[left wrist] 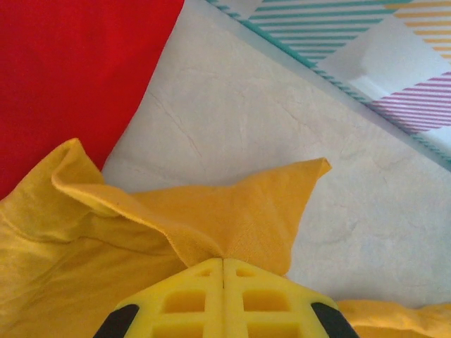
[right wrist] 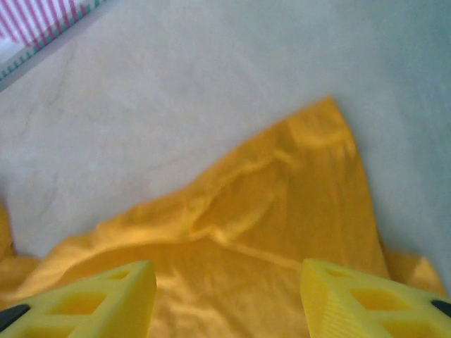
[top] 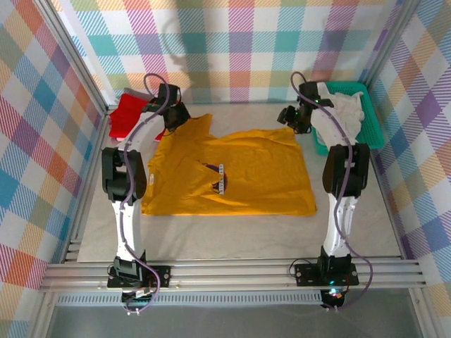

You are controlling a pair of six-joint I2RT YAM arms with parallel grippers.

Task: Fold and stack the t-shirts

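A mustard-yellow t-shirt (top: 239,169) with a dark chest logo lies spread across the middle of the table. My left gripper (top: 173,120) is shut on its far-left corner; in the left wrist view the yellow cloth (left wrist: 232,218) bunches up out of the closed fingers (left wrist: 204,296). My right gripper (top: 289,116) hovers open above the shirt's far-right corner (right wrist: 310,169), with nothing between its fingers (right wrist: 345,296). A red t-shirt (top: 130,113) lies at the far left, beside the left gripper. An off-white t-shirt (top: 342,113) is heaped in the teal basket (top: 373,130).
The teal mesh basket stands at the far right, close behind the right arm. Plaid walls (top: 239,42) close in the table on three sides. Bare tabletop (top: 232,236) lies between the yellow shirt and the arm bases.
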